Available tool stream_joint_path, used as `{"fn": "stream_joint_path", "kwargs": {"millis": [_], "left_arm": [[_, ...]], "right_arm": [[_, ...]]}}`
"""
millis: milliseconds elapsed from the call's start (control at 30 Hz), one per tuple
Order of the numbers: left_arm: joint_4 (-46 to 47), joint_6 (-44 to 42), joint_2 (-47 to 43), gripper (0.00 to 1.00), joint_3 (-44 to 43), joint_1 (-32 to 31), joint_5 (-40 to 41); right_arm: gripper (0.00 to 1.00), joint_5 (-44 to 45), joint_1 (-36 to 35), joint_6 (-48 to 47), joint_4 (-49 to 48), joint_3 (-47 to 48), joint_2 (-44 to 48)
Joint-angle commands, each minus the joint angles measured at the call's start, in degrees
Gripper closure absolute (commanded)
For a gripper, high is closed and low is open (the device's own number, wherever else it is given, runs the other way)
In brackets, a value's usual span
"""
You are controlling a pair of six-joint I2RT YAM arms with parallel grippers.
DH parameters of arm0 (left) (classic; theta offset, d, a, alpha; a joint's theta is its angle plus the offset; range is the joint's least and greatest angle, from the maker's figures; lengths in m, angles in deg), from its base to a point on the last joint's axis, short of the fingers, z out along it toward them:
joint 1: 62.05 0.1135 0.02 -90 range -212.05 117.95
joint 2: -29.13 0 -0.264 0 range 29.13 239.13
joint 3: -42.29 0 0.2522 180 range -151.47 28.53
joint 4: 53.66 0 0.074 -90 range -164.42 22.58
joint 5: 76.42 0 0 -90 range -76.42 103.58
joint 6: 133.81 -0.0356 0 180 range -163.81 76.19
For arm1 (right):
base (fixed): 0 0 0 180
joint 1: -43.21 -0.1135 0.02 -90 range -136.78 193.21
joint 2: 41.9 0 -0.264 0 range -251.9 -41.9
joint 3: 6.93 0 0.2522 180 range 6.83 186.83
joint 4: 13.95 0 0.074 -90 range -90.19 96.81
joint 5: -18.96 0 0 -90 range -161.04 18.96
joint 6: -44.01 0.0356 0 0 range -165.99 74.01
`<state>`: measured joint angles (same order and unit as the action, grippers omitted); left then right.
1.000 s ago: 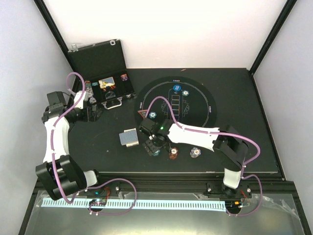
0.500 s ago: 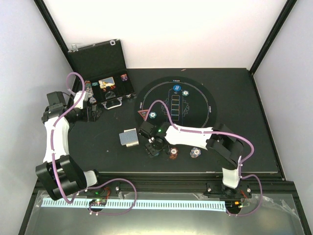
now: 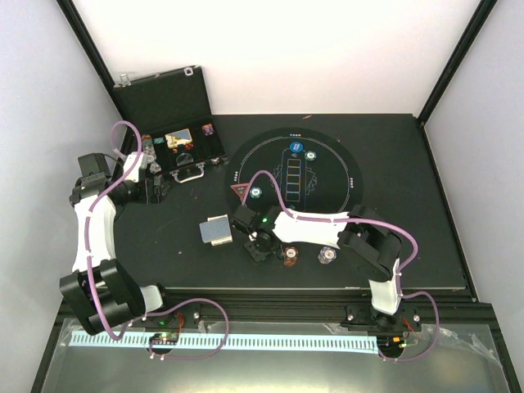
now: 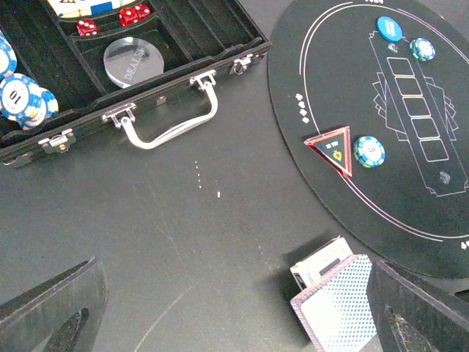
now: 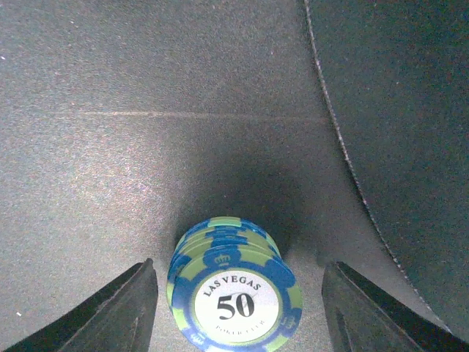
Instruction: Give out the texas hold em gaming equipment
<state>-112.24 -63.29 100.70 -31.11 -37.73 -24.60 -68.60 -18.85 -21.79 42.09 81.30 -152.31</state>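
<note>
A stack of teal chips (image 5: 234,293) marked "Las Vegas 50" stands on the table just in front of the round mat's edge. My right gripper (image 5: 238,315) is open, a finger on each side of the stack with a gap to both. In the top view that gripper (image 3: 257,246) hides the stack. Brown chips (image 3: 291,256) and grey chips (image 3: 327,255) stand to its right. The card deck (image 4: 338,309) leans on its box (image 4: 319,264). A red triangle (image 4: 330,145), teal chips (image 4: 368,151) and a blue disc (image 4: 389,28) lie on the mat. My left gripper (image 4: 238,315) is open and empty.
The open black case (image 3: 176,151) stands at the back left, its silver handle (image 4: 170,123) facing the table. It holds blue-white chips (image 4: 26,99), a clear dealer disc (image 4: 134,60) and red dice (image 4: 134,12). The round mat (image 3: 327,192) fills the middle.
My right arm has drawn a little to the left and its wrist has settled over the teal stack. The left arm has not moved.
</note>
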Motion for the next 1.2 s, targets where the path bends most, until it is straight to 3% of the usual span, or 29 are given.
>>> {"fn": "stream_joint_path", "kwargs": {"millis": [0, 567, 1167], "left_arm": [[-0.7, -0.6, -0.9, 0.01, -1.6, 0.4, -0.5], [-0.8, -0.7, -0.7, 0.01, -1.3, 0.5, -0.6], [-0.9, -0.6, -0.9, 0.01, -1.3, 0.5, -0.8]], "right_arm": [[0.37, 0.6, -0.3, -0.1, -0.8, -0.1, -1.1], [0.61, 0.9, -0.3, 0.0, -0.2, 0.4, -0.6], [0.62, 3.7, 1.8, -2.3, 4.8, 4.0, 3.5]]}}
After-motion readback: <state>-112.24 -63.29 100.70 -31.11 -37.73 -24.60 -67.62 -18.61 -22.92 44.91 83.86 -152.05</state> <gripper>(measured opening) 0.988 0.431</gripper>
